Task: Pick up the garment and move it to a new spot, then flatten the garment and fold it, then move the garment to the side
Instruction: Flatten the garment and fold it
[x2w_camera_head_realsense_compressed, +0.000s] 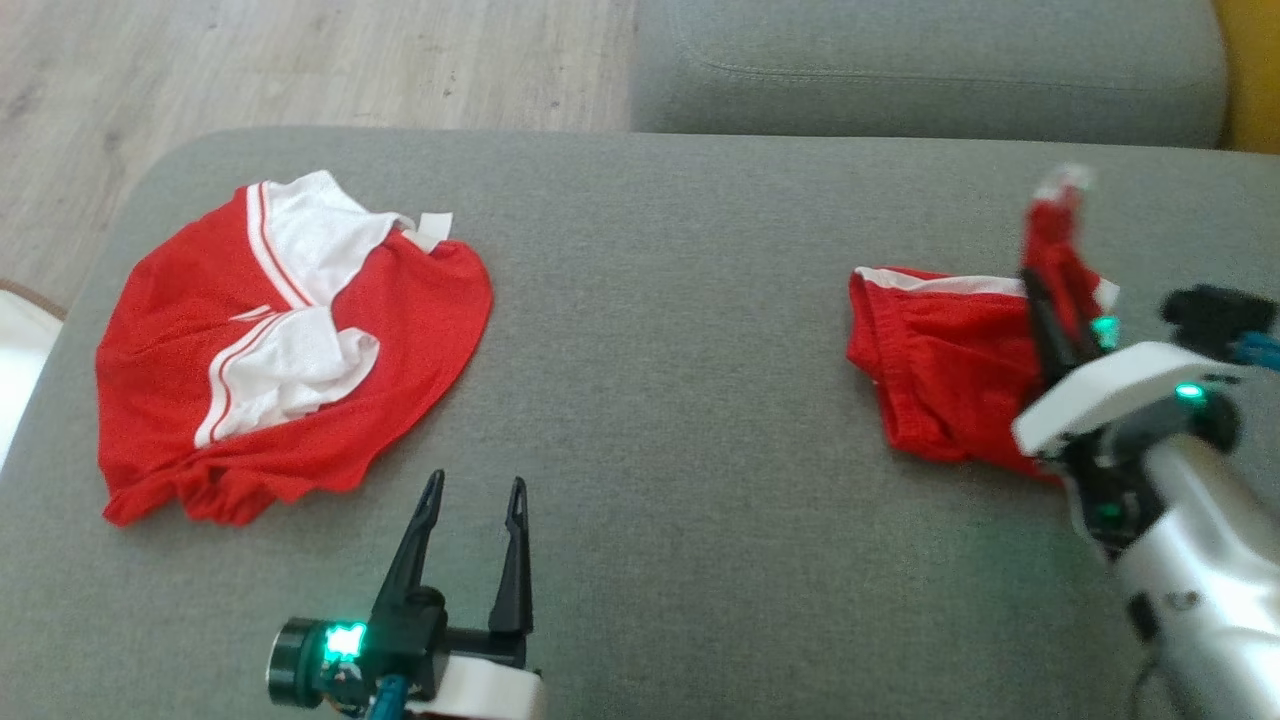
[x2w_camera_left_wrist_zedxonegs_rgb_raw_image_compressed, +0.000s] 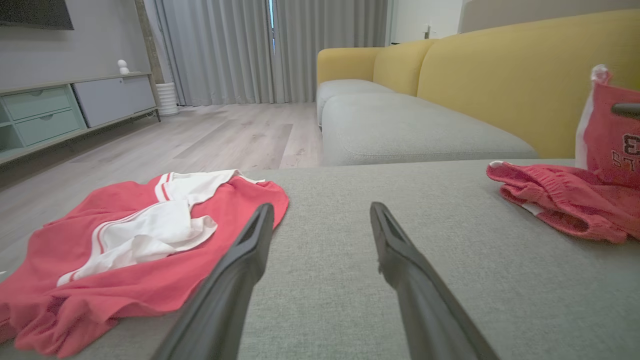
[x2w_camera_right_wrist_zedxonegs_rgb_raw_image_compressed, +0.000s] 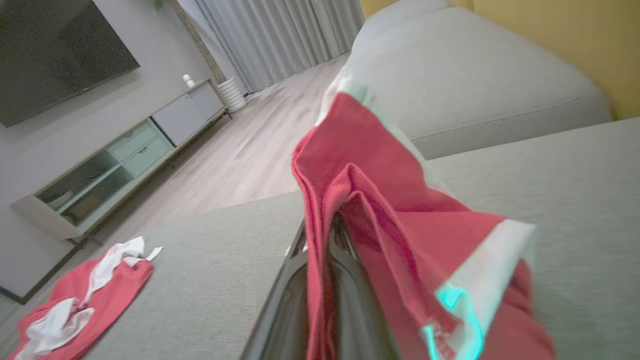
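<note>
Red shorts (x2w_camera_head_realsense_compressed: 930, 360) with white trim lie at the right of the grey cushion (x2w_camera_head_realsense_compressed: 660, 350). My right gripper (x2w_camera_head_realsense_compressed: 1050, 290) is shut on one edge of them and holds that part raised above the rest. In the right wrist view the red cloth (x2w_camera_right_wrist_zedxonegs_rgb_raw_image_compressed: 400, 220) drapes over and between the dark fingers (x2w_camera_right_wrist_zedxonegs_rgb_raw_image_compressed: 285, 300). The left wrist view shows the shorts (x2w_camera_left_wrist_zedxonegs_rgb_raw_image_compressed: 560, 200) at far right, with the lifted flap bearing dark lettering. My left gripper (x2w_camera_head_realsense_compressed: 475, 490) stands open near the front edge, nothing between its fingers (x2w_camera_left_wrist_zedxonegs_rgb_raw_image_compressed: 240, 270).
A red shirt with white sleeves (x2w_camera_head_realsense_compressed: 400, 330) lies crumpled at the cushion's left end, just left of my left gripper. Behind is another grey seat (x2w_camera_head_realsense_compressed: 930, 70) with a yellow backrest (x2w_camera_left_wrist_zedxonegs_rgb_raw_image_compressed: 500, 75). Wood floor (x2w_camera_head_realsense_compressed: 300, 60) lies beyond the cushion's rounded left corner.
</note>
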